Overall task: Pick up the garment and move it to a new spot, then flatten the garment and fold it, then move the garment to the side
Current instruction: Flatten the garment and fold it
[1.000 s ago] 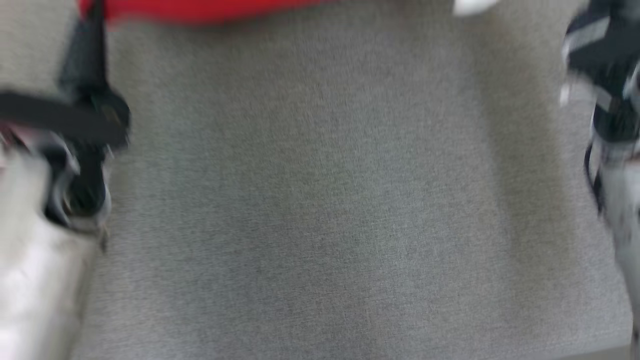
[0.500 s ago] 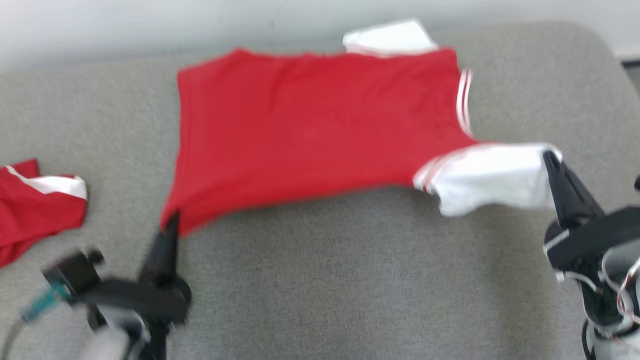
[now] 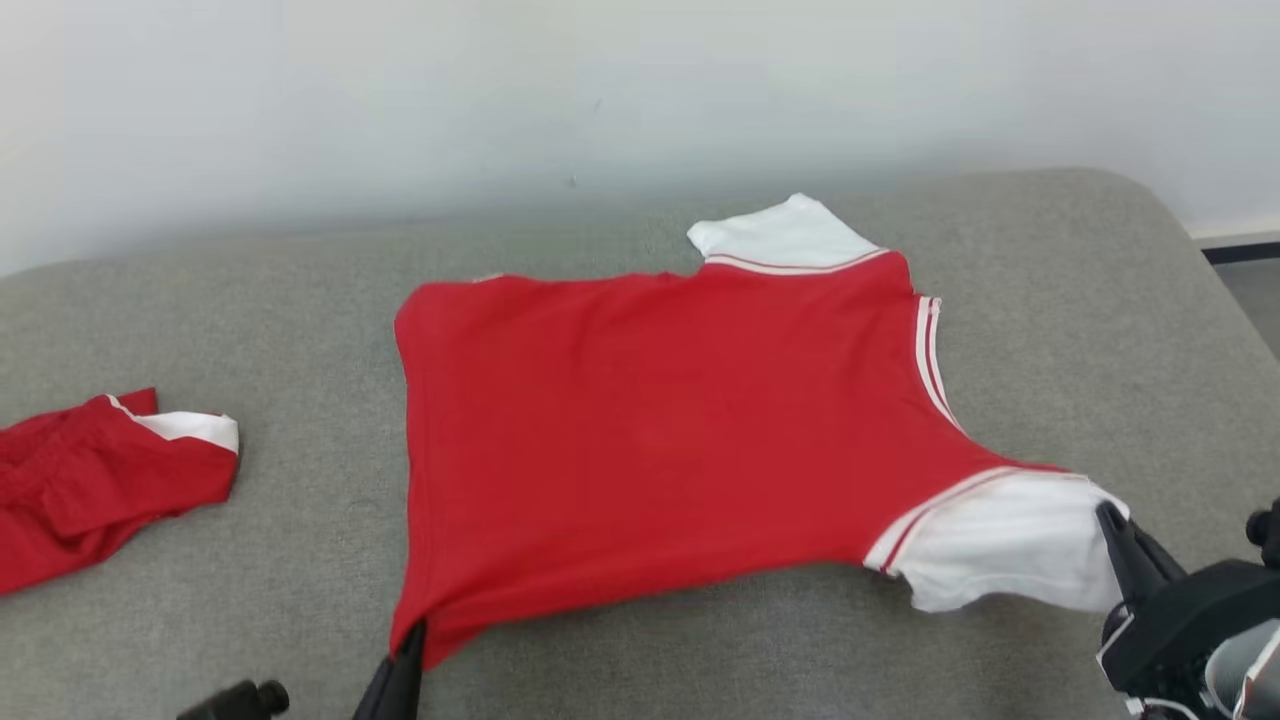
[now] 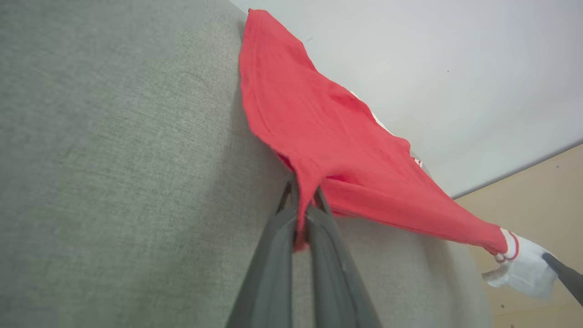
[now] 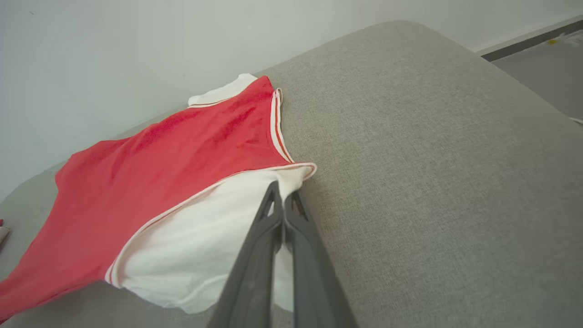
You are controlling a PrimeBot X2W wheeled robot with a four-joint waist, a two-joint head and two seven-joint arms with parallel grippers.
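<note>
The garment (image 3: 660, 440) is a red T-shirt with white sleeves, spread over the grey cushioned surface (image 3: 1080, 300) and lifted along its near edge. My left gripper (image 3: 408, 650) is shut on its near left hem corner; in the left wrist view red cloth (image 4: 319, 136) is pinched between my left gripper (image 4: 303, 200) fingers. My right gripper (image 3: 1108, 520) is shut on the near white sleeve (image 3: 1000, 545); the right wrist view has my right gripper (image 5: 283, 193) clamped on that sleeve's (image 5: 200, 241) edge. The far sleeve (image 3: 780, 238) lies flat.
A second red and white garment (image 3: 90, 480) lies crumpled at the far left of the surface. A pale wall (image 3: 600, 90) rises right behind the surface. The surface's right end curves down toward the floor (image 3: 1255, 300).
The head camera has tilted up, from bare grey surface to the whole shirt. Both grippers stay shut on the shirt, which is stretched between them.
</note>
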